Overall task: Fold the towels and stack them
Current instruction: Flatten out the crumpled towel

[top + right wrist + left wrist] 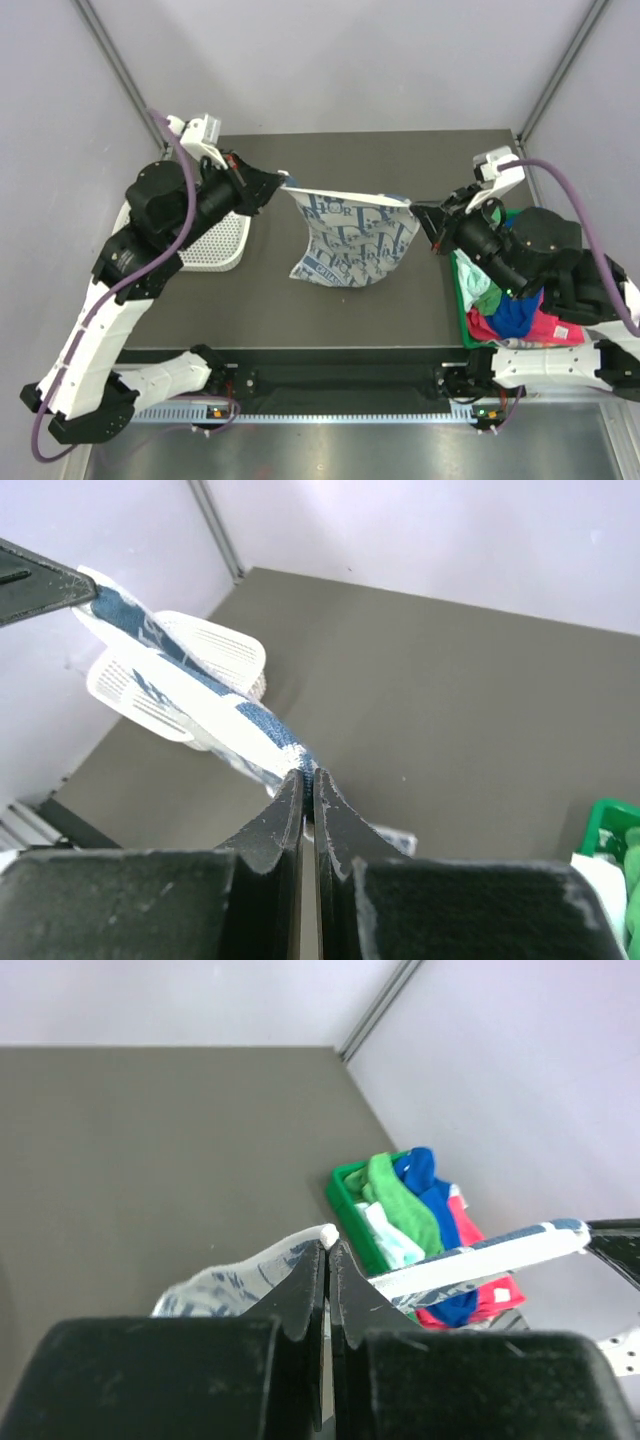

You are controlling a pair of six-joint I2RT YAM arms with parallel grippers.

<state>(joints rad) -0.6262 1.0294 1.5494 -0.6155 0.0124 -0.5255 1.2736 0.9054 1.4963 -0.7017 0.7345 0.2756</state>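
Note:
A blue-and-white patterned towel (350, 240) hangs stretched above the table between both arms. My left gripper (283, 184) is shut on its left top corner, and a white corner tip shows at the closed jaws of the left gripper (328, 1244). My right gripper (420, 210) is shut on the right top corner; in the right wrist view the towel's top edge (215, 705) runs from the right gripper (308, 776) up to the left arm's fingers (45, 585). The towel's lower edge sags toward the table. More towels (510, 305), green, blue, pink and pale mint, lie piled at the right.
A green plastic bin (352, 1200) at the table's right edge holds the piled towels. A white mesh basket (212, 240) lies at the left, under the left arm. Grey walls enclose the dark table (380, 155) on three sides.

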